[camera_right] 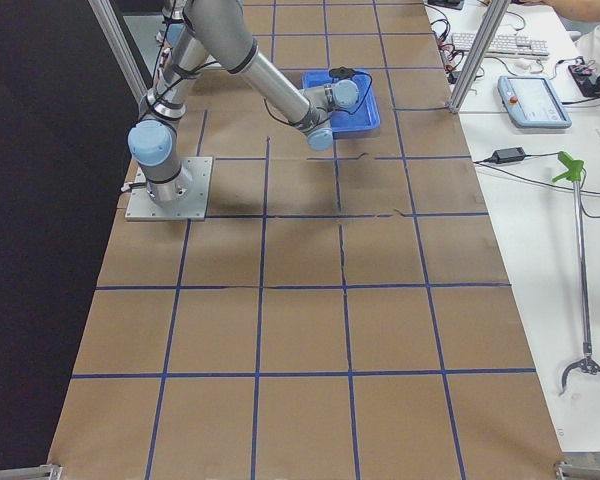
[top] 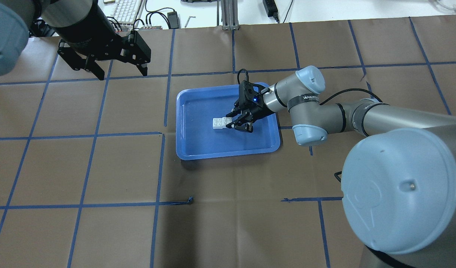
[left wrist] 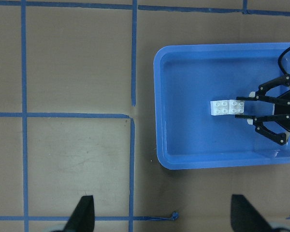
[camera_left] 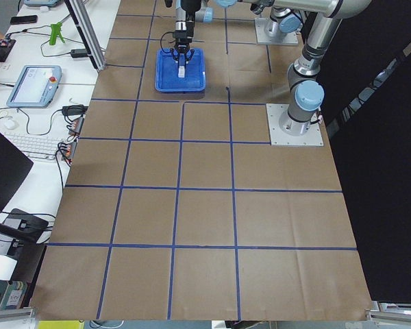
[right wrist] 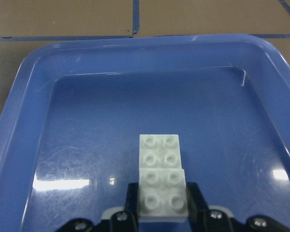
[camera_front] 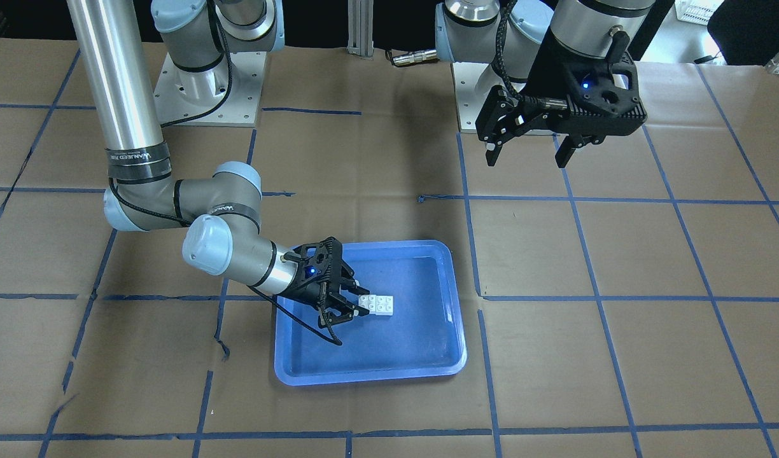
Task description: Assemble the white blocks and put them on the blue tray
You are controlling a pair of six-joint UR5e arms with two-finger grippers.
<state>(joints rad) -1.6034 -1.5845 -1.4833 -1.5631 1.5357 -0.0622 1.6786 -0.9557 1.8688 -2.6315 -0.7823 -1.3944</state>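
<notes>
The two white blocks (right wrist: 162, 179) are joined into one stepped piece lying on the floor of the blue tray (right wrist: 135, 41). The piece also shows in the front view (camera_front: 377, 304), the overhead view (top: 220, 123) and the left wrist view (left wrist: 227, 107). My right gripper (camera_front: 361, 298) reaches low into the tray (camera_front: 370, 375), and its fingers close on the sides of the nearer block. My left gripper (camera_front: 526, 149) is open and empty. It hangs high above the table, well away from the tray (top: 228, 152), on my left side (top: 122, 72).
The table is covered in brown paper with a blue tape grid. My right arm's wrist (top: 306, 108) lies just beside the tray's right edge. The two arm bases (camera_front: 205, 89) stand at the table's robot side. Keyboards and cables lie beyond the far edge.
</notes>
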